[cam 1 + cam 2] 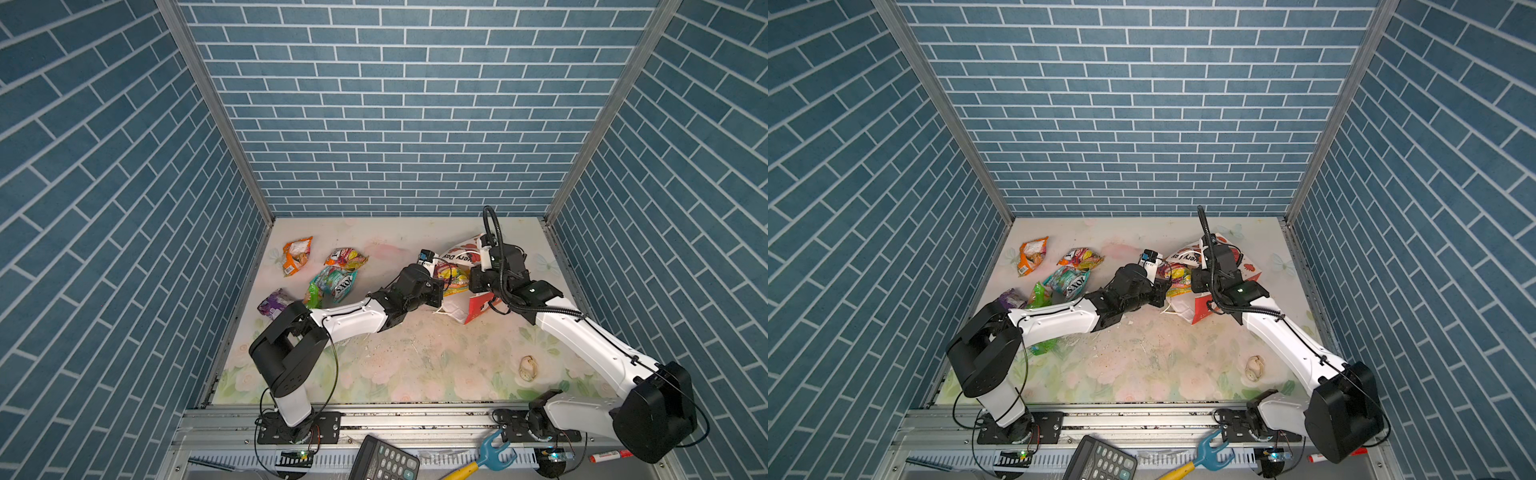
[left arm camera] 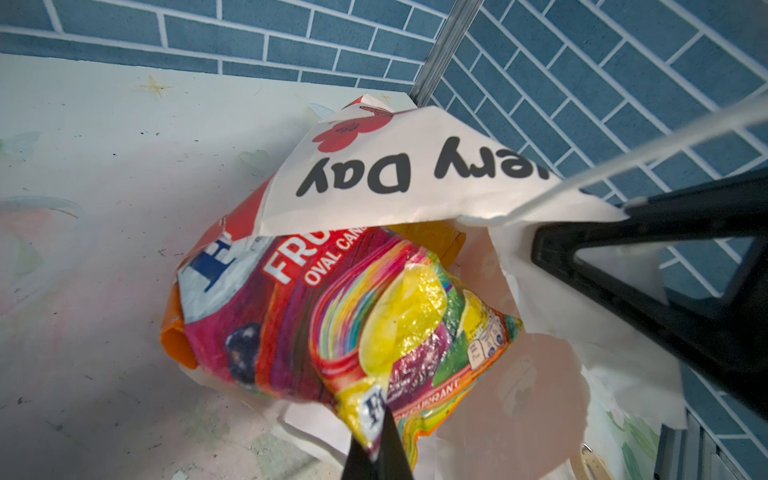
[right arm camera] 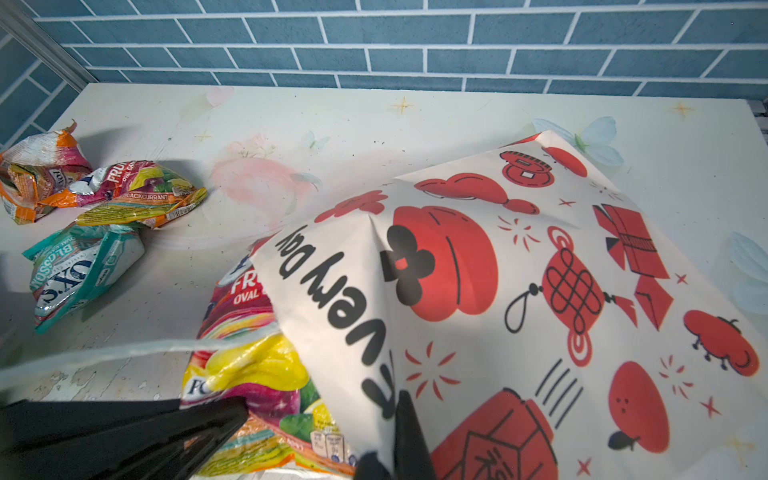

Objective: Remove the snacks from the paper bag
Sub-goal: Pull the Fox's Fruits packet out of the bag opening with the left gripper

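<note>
The paper bag [image 1: 459, 253] lies on its side at middle right of both top views. The right gripper [image 3: 395, 453] pinches its upper lip and props the mouth open, while the left gripper [image 2: 376, 453] is clamped on a corner of the multicolour packet [image 2: 332, 316], which is half out of the opening. This looks like the pull-out step, with the orange packet [image 1: 297, 257] and teal packet [image 1: 336, 282] lying loose at centre left; next the left arm should draw its packet clear toward them without dragging the bag.
</note>
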You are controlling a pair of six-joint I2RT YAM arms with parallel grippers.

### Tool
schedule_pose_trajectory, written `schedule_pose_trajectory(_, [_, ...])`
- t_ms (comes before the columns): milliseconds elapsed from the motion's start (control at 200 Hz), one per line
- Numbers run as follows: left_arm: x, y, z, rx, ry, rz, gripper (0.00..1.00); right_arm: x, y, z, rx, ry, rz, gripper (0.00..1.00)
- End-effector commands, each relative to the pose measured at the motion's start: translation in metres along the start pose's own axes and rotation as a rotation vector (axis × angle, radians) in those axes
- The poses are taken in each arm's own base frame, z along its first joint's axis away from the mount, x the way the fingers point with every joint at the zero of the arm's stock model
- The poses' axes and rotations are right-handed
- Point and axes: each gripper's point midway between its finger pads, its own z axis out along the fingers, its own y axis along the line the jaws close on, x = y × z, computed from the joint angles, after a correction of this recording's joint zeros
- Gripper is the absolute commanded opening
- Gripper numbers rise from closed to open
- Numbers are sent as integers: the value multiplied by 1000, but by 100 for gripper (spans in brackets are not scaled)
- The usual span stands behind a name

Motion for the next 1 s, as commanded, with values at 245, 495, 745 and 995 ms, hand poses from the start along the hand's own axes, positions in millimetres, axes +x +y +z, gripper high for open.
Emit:
schedule_pose_trajectory(245, [-42, -12, -28, 40, -168, 2, 0, -3, -10, 1, 67, 18, 46, 0])
schedule_pose_trajectory(495, [-50, -15, -40, 53, -199, -6, 0, -4, -13, 4, 92, 20, 50, 0])
schedule_pose_trajectory(745, [-58, -17, -52, 55, -231, -2, 0, -5, -15, 4, 105, 15, 55, 0])
schedule_pose_trajectory(995, [-66, -20, -66, 62, -264, 2, 0, -6, -17, 4, 113, 12, 61, 0])
